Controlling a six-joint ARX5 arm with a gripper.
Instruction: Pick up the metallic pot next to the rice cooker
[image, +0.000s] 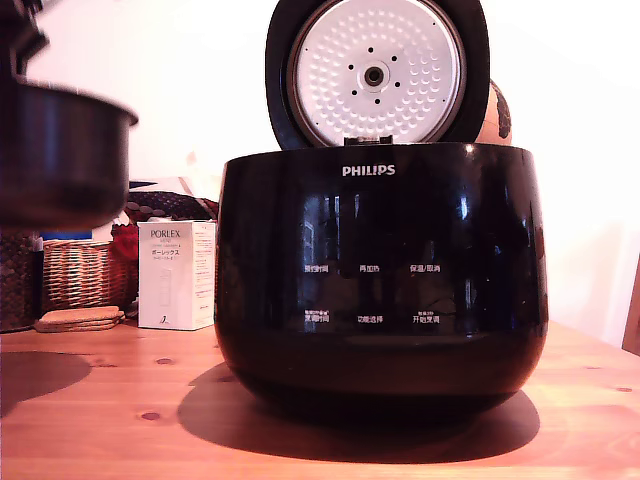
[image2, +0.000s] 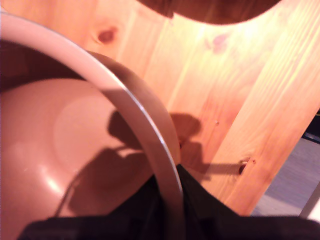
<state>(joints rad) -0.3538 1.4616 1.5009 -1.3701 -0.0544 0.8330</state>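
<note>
The metallic pot (image: 60, 150), dark with a thin pale rim, hangs above the wooden table (image: 120, 420) at the exterior view's left, partly cut off by the frame edge. Its shadow lies on the wood below it. My gripper (image2: 170, 200) is shut on the pot's rim (image2: 125, 100), with one black finger inside the bowl and one outside. In the exterior view only a dark bit of the gripper (image: 22, 40) shows above the pot. The rice cooker (image: 380, 270), glossy black and marked PHILIPS, stands in the middle, to the pot's right in the exterior view, with its lid (image: 375, 70) raised.
Behind the pot stand a white PORLEX box (image: 177, 275), a wicker basket (image: 85, 275) and a stack of cork coasters (image: 80, 318). The wrist view shows knotty table boards (image2: 225, 100) under the pot and the table's edge (image2: 280, 185) close by.
</note>
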